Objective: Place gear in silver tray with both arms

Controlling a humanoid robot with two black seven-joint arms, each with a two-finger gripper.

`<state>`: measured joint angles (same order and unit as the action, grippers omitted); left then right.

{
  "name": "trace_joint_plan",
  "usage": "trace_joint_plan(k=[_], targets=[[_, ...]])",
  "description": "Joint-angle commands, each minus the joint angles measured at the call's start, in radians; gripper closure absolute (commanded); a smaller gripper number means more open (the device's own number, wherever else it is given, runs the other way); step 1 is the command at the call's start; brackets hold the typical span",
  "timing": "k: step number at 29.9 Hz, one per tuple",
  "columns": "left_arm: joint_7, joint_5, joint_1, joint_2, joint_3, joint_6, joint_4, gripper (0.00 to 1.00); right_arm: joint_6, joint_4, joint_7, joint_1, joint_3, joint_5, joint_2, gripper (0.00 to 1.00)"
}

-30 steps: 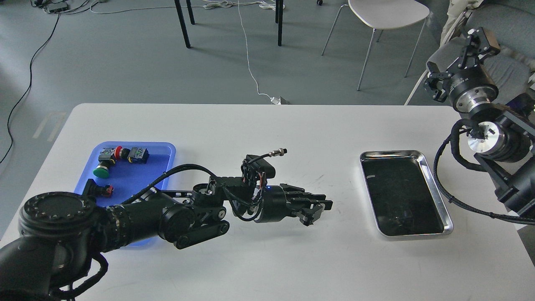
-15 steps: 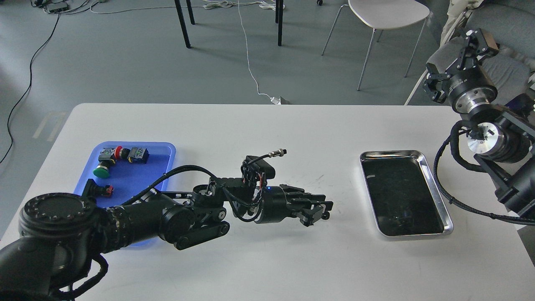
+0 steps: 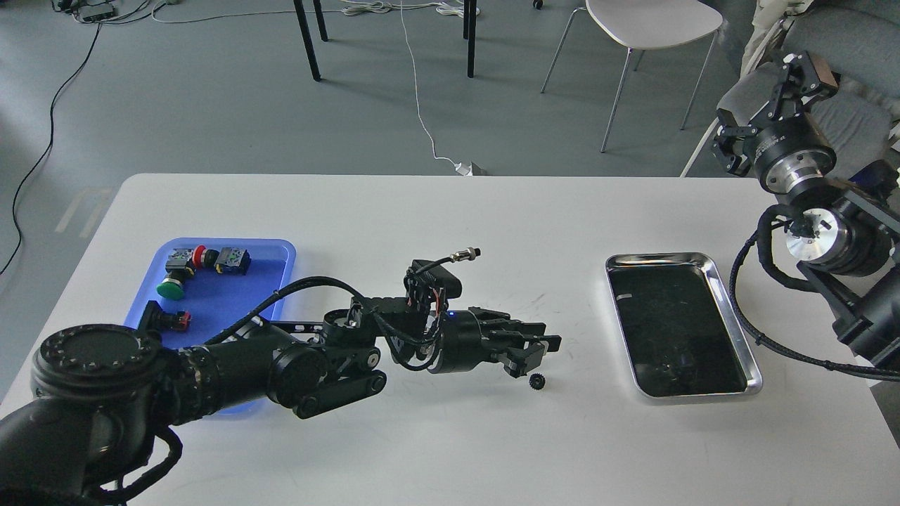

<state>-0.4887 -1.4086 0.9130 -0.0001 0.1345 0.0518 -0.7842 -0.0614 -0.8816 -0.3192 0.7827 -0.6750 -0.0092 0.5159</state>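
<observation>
A small black gear (image 3: 536, 381) lies on the white table, just below and in front of my left gripper (image 3: 536, 351). The left gripper is open, its fingers held low over the table and apart from the gear. The silver tray (image 3: 731, 309) lies to the right of the gear, with a shiny rim and a dark mirror-like bottom with nothing in it. My right gripper (image 3: 801, 70) is raised high at the far right, beyond the table's right edge. Its fingers are spread wide open.
A blue plastic tray (image 3: 278, 256) at the left holds several push-button parts, red, green and black. My left forearm (image 3: 337, 358) stretches across the table's middle. A chair (image 3: 650, 28) and table legs stand on the floor behind.
The left gripper has opened and let the gear go; the gear now lies on the table under the fingertips. The right arm has barely shifted.
</observation>
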Motion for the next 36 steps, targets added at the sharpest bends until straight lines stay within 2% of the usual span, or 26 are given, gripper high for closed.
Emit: trace_joint_plan(k=[1,5,9,12,14,20,23,29,36], targets=[[0.000,0.049,0.009,0.000,-0.041,-0.001,0.016,0.50,0.002,-0.002,0.009,0.004,0.035,0.000,0.001,0.01],[0.000,0.074,0.015,0.000,-0.108,0.000,0.037,0.47,0.003,-0.011,0.009,0.016,0.101,0.000,0.024,0.01],[0.000,0.091,0.041,0.000,-0.202,-0.001,0.052,0.36,0.003,-0.023,0.008,0.020,0.135,-0.002,0.059,0.01],[0.000,0.157,0.066,0.000,-0.239,0.000,0.078,0.25,0.006,-0.063,-0.001,0.017,0.143,-0.002,0.102,0.01],[0.000,0.218,0.087,0.000,-0.253,0.006,0.089,0.22,0.011,-0.089,-0.001,0.015,0.144,-0.003,0.128,0.01],[0.000,0.310,0.119,0.000,-0.308,0.085,0.114,0.14,0.014,-0.111,0.008,0.021,0.176,-0.046,0.170,0.01],[0.000,0.362,0.144,0.000,-0.325,0.100,0.121,0.05,0.015,-0.138,0.012,0.049,0.245,-0.060,0.205,0.01],[0.000,0.482,0.148,0.028,-0.334,0.108,0.126,0.02,0.017,-0.197,0.008,0.076,0.287,-0.080,0.248,0.01],[0.000,0.577,0.170,0.118,-0.368,0.108,0.160,0.02,0.017,-0.229,0.003,0.093,0.288,-0.256,0.279,0.01]])
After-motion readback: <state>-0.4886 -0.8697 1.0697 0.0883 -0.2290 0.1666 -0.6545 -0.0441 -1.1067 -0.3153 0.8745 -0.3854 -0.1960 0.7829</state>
